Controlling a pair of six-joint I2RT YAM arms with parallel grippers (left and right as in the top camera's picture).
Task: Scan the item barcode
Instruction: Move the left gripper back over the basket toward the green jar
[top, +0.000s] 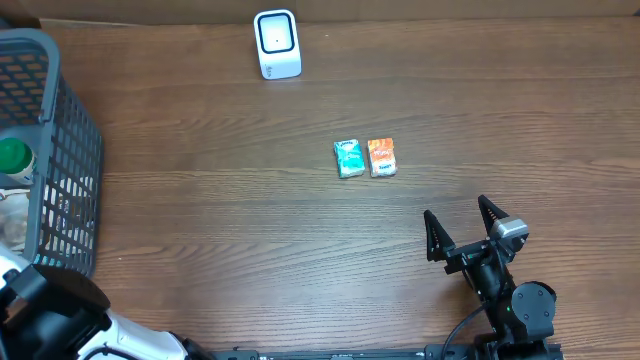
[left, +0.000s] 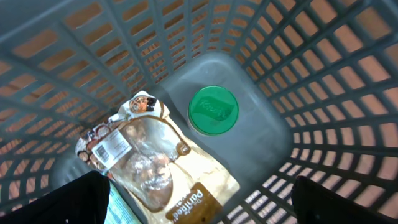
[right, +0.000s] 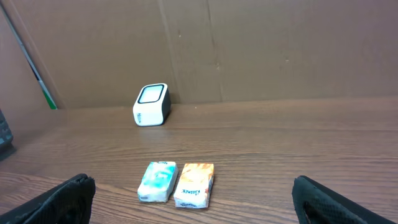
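Noted left jaws wide apart, empty, above grey basket (left: 323, 81); inside, clear snack bag (left: 146, 162), barcode label up, beside green lid (left: 213, 110). Found right jaws apart, empty, well above surface (top: 200, 220). Beyond, logged teal packet (top: 348, 158) and orange packet (top: 382, 157) flat, side by side, unobstructed. Farthest, recorded white scanner (top: 277, 44) upright.

You see a brown wood-grain table (top: 250, 220) filling the overhead view. At its left edge stands a grey plastic basket (top: 60, 130) with lattice walls. From above its mouth, you see those walls (left: 323, 93) slope in to a solid pale floor. Behind the table rises a plain cardboard wall (right: 280, 50) with a vertical seam. At the far left a thin dark rod (right: 31, 62) tilts across it, green at its lower end.
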